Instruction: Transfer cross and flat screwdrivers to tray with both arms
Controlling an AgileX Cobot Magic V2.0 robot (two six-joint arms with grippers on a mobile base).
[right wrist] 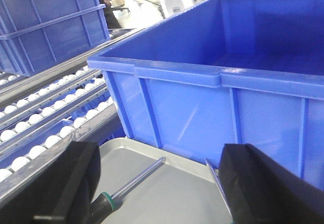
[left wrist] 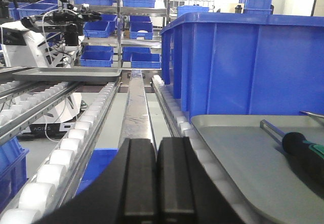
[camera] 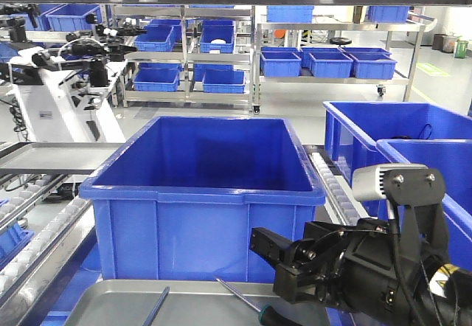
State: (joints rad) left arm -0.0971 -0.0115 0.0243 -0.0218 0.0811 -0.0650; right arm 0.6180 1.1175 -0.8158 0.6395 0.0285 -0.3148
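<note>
2 screwdrivers (camera: 243, 297) lie on tray (camera: 110, 300) w/ right gripper (camera: 274, 263) open above, blue bin (camera: 203, 193) behind.

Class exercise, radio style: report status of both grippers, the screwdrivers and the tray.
Left gripper shut, empty. Right gripper open, above tray. Two screwdrivers lying in tray. Big blue bin right behind it.

Bright, even overhead light; sharp frames.

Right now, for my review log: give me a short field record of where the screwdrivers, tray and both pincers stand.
tray: shallow silver-grey metal tray, in front of the deep blue plastic bin
screwdrivers: green-and-black-handled screwdriver and a second thin steel shaft, both lying in the tray
left pincer: shut, empty, beside the tray
right pincer: open, above the tray, holding nothing
</note>
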